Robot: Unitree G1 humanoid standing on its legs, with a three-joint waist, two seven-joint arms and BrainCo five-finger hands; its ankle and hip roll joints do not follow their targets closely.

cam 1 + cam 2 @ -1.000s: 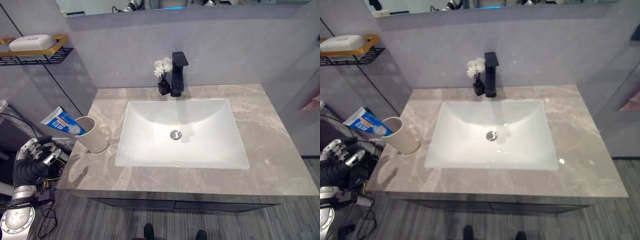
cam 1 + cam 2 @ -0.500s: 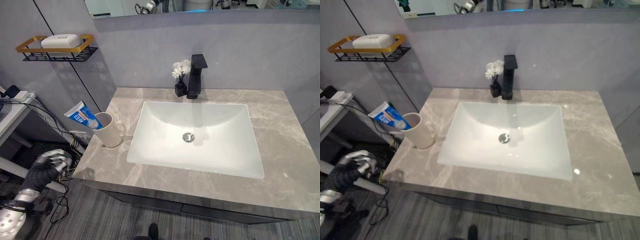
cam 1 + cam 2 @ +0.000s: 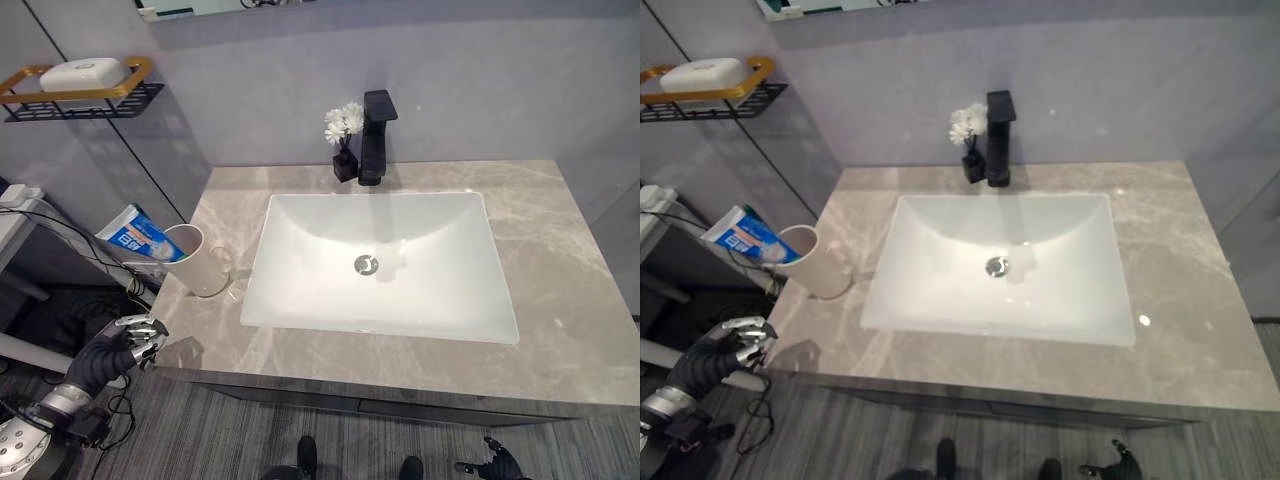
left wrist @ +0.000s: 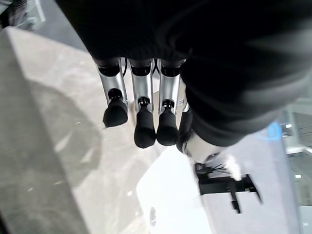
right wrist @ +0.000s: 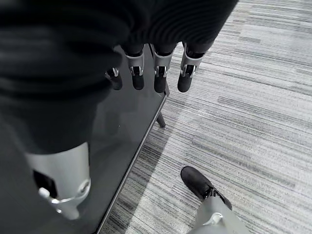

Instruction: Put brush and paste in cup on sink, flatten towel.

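you're looking at a grey marble countertop [image 3: 560,300] across the middle of the frame, with a white basin [image 3: 380,265] set into its centre. at centre left a cream cup [image 3: 195,262] stands on it; at top centre stand a black faucet [image 3: 375,135] and a small flower vase [image 3: 343,150], side by side.

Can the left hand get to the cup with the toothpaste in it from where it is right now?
Probably yes. The left hand hangs low off the counter's front-left corner, fingers curled nearly shut and empty, and the cup stands just above it near that edge with nothing between them.
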